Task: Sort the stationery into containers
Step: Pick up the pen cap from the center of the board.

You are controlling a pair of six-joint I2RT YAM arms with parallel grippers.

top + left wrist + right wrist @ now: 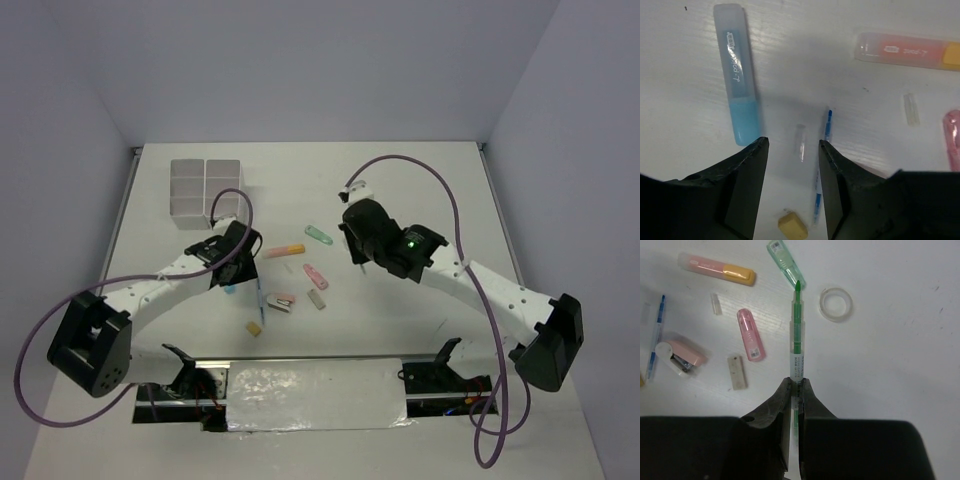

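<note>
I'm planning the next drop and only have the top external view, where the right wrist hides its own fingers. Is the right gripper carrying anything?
Observer: Yes. The right gripper is shut on a green pen, whose green tip points away from the wrist.
Operator: And the left one, has it got hold of something?
Observer: No. The left gripper is open, with its jaws on either side of a small clear cap lying flat between them.
Operator: Is anything else close to those jaws?
Observer: A thin blue pen lies along the inner edge of one jaw, just beside the cap.
</note>
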